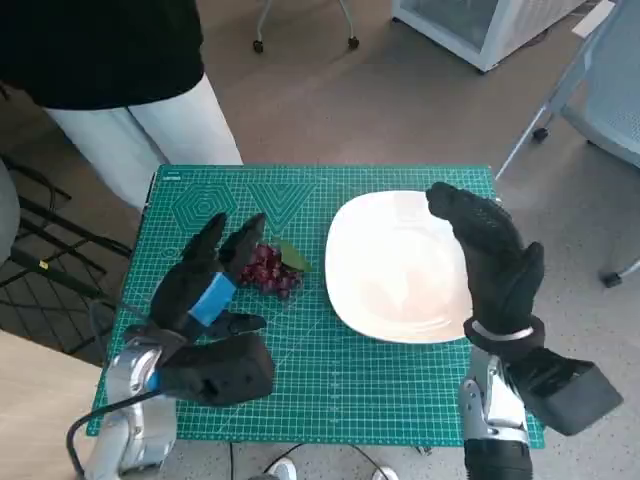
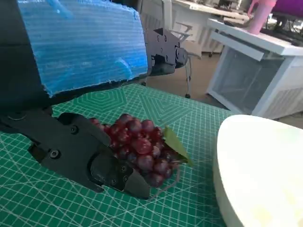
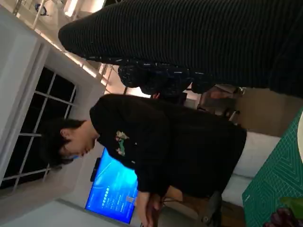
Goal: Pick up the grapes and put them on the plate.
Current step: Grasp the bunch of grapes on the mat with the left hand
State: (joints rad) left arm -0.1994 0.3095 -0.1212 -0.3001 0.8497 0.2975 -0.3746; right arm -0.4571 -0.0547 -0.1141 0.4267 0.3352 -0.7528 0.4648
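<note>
- So, we've got the grapes (image 2: pixel 139 149) here: a small, tight bunch of dark red ones with a green leaf (image 2: pixel 173 143) sticking out on the plate side.
- They're lying on the green cutting mat (image 1: pixel 330 370) that covers the desk, just beside the white plate (image 1: pixel 395 265) but not on it.
- Our left hand (image 1: pixel 205 290) is right at the bunch, fingers (image 2: pixel 80 151) spread and stretched out, not closed on anything. In the left wrist view one black finger is in front of the bunch, not touching it, with the others above it.
- Our right hand (image 1: pixel 495 260) in the knitted glove hangs over the right edge of the plate, fingers loosely extended, holding nothing.
- A person (image 3: pixel 156 146) in a black top stands near the desk.
</note>
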